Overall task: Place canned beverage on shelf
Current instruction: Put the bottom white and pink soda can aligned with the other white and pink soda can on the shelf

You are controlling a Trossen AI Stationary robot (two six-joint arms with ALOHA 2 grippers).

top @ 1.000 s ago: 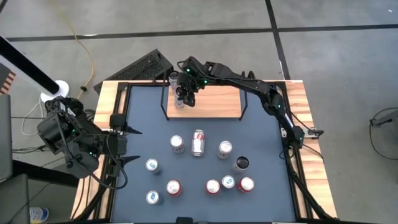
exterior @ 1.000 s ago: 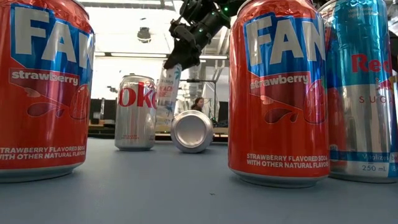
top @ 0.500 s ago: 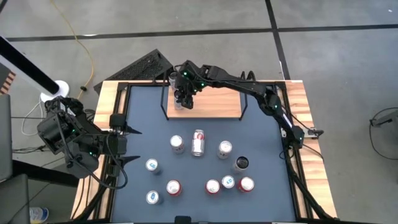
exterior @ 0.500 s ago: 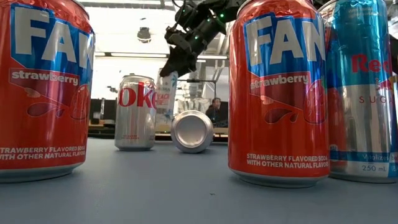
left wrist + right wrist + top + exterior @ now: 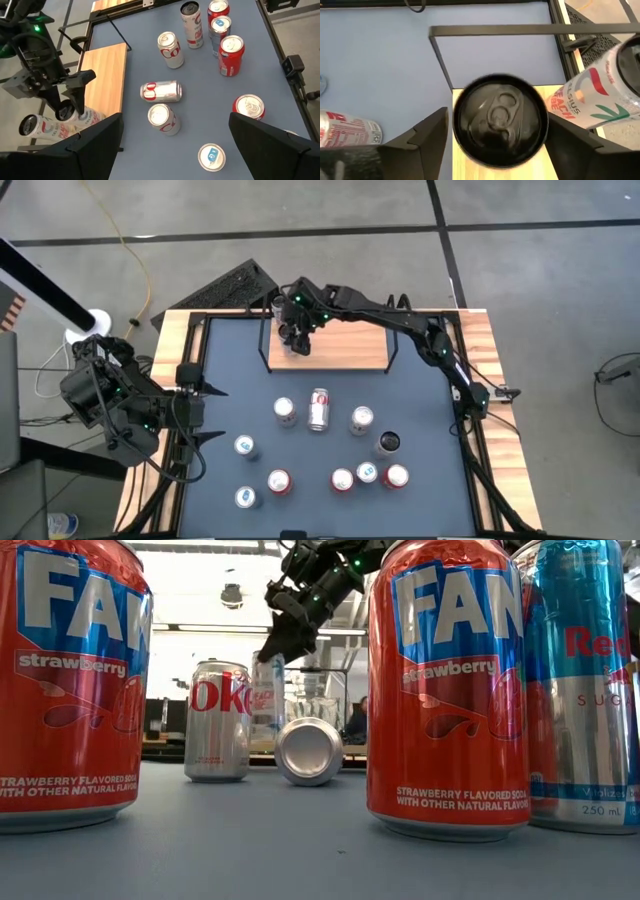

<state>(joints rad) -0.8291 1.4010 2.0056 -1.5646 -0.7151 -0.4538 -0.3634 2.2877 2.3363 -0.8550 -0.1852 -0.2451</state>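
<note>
My right gripper (image 5: 296, 335) reaches over the far left end of the light-wood shelf (image 5: 340, 345) and is open around a slim white can with a black top (image 5: 500, 120). The can stands upright under the fingers in the low view (image 5: 267, 695). I cannot see its base. A white Celsius can (image 5: 279, 305) stands on the shelf's far left corner, right beside the released can. My left gripper (image 5: 222, 413) is open and empty at the table's left edge. My right gripper's two open fingers are around the can's top without pinching it, one on either side. The fingers (image 5: 427, 142) come from above, pointing down. The can stands upright below them, over the shelf's left end; its base is hidden.
Several cans stand on the blue table top in front of the shelf, and a Coke can (image 5: 318, 410) lies on its side there. Two red Fanta cans (image 5: 450, 690) stand near the table's near edge. The shelf's right part is bare wood (image 5: 360, 350).
My right gripper has come down slightly over the shelf's left end. The can, which hung tilted under the fingers, now stands upright beside the Celsius can. The gripper has opened around it.
</note>
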